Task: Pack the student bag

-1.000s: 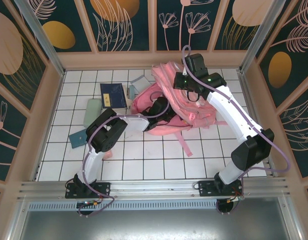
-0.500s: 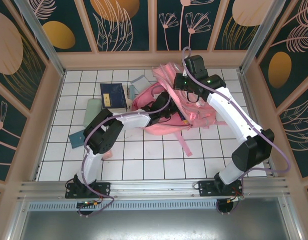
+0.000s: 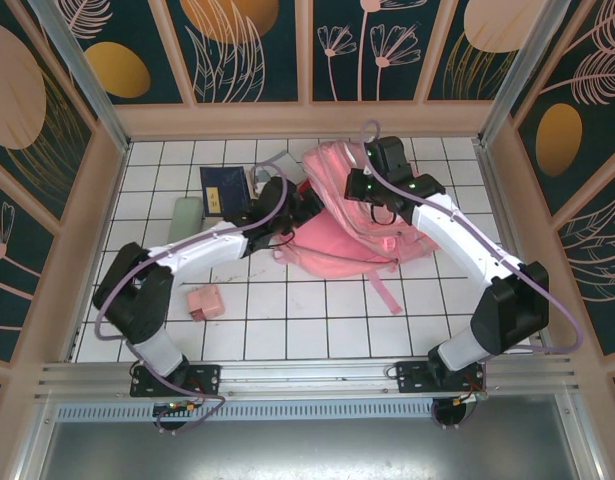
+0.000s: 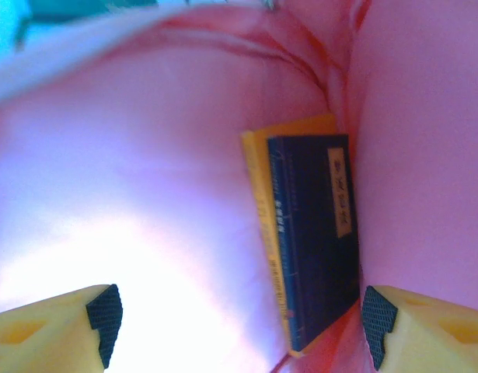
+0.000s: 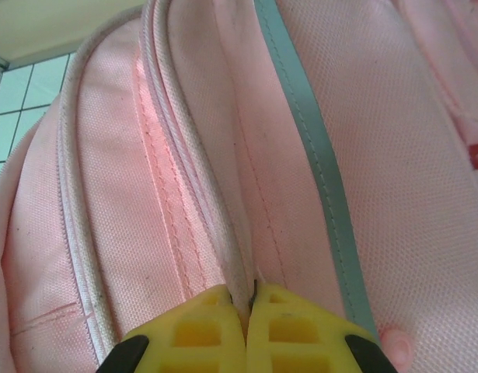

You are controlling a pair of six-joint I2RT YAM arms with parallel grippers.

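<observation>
Pink fabric backpack lies near the white tiled tabletop's far edge. A dark blue book, pale green case and small pink box sit toward the left edge. The left gripper is at its mouth, the right gripper on top.

Left wrist: a navy, yellow-edged book rests inside against the pink lining. The fingers are spread, empty.

Right wrist: the closed fingers pinch a backpack seam beside a grey-green strip.

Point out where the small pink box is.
Top view: the pink box sits on the tiles at the left, just right of the left arm, nearer the bases than the bag.
</observation>
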